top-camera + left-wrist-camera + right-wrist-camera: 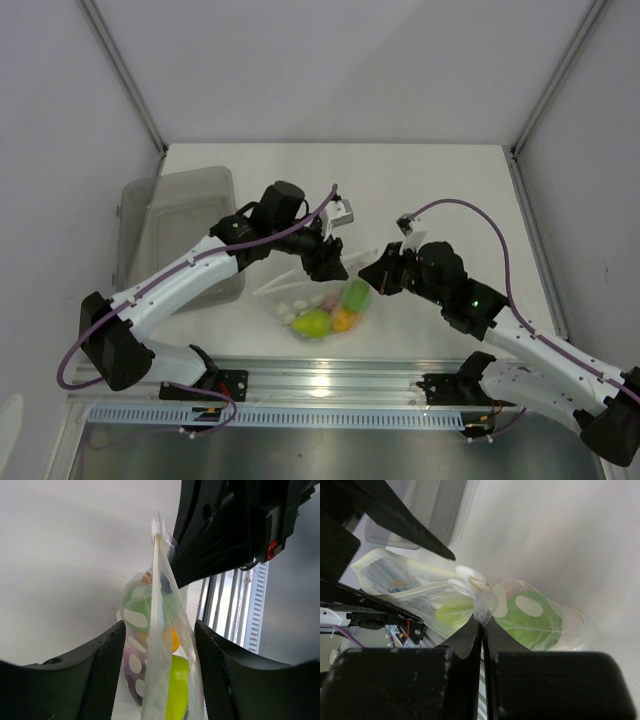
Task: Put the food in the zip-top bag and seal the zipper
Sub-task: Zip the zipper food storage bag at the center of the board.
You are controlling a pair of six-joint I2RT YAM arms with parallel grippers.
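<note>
the left arm [180,285] and right arm [545,352] had white shells dotted with small dark screws, black joints and black bases. a purple cable [462,202] looped along each. a green light [476,299] glowed on the right wrist. the fingers [107,680] were matte black.

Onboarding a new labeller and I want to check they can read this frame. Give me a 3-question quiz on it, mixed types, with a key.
1. True or false: the food lies loose outside the zip-top bag.
2. The right arm's jaws are: A wide open; B shut on the bag's edge; C shut on a loose fruit.
3. Fill in: in the top view, the grey bin stands to the ___ of the bag.
Key: 1 false, the food is inside the bag. 2 B. 3 left.
</note>
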